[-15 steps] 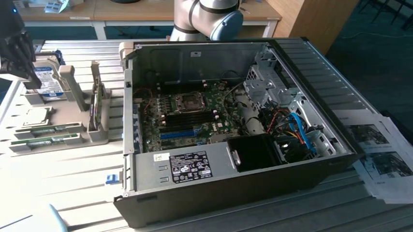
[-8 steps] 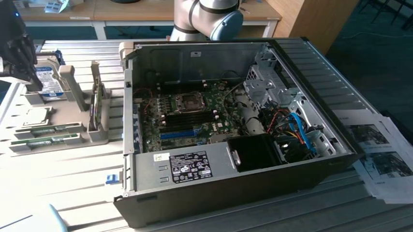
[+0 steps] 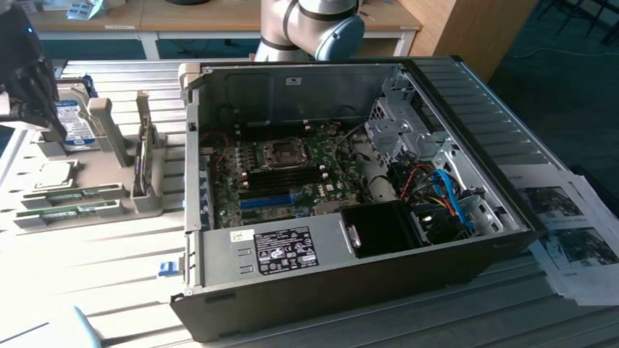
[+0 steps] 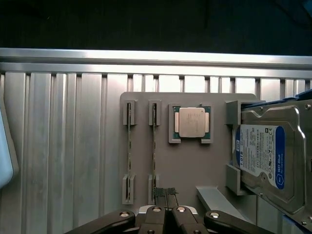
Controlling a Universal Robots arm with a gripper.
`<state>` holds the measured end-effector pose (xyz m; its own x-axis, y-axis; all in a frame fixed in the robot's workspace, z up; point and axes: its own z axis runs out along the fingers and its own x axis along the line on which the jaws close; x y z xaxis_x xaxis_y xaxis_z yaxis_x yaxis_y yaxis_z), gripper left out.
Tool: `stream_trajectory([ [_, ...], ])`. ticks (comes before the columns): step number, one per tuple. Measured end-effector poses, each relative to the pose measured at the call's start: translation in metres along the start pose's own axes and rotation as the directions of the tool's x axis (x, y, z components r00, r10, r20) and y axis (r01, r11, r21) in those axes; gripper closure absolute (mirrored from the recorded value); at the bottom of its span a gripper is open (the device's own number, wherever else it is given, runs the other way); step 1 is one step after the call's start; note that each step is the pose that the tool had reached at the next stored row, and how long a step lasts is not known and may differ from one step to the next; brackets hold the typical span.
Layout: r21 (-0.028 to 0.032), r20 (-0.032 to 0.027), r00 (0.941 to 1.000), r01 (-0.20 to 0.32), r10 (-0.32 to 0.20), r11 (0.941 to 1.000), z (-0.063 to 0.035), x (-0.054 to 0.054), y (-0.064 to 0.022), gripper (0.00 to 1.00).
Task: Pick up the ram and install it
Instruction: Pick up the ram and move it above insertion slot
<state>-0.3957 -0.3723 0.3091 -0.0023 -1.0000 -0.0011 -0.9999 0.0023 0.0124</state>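
Ribbed aluminium desk (image 4: 63,146) carries a grey tray (image 4: 195,165) at the exterior view's left, beside the open computer case (image 3: 290,304). On my wrist camera the ram (image 4: 154,146) stands on edge in its end holders, just beside the processor (image 4: 191,122). A twin stick (image 4: 129,146) runs parallel on its other side, and the hard drive (image 4: 265,156) sits beyond the processor. My gripper (image 4: 165,195) hangs over the tray, jaws narrow, almost together, nothing between them. The fingertips sit just off one end of the ram, a touch toward the processor side. Its long axis runs straight away from them, so I judge I'm not yet centred over it.
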Motion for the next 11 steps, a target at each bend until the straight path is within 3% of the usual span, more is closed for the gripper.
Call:
stream_trajectory([
  [11, 0.0000, -0.0001, 1.0000, 0.000, 0.000, 1.0000, 0.0116, 0.000, 0.0000, 0.90],
])
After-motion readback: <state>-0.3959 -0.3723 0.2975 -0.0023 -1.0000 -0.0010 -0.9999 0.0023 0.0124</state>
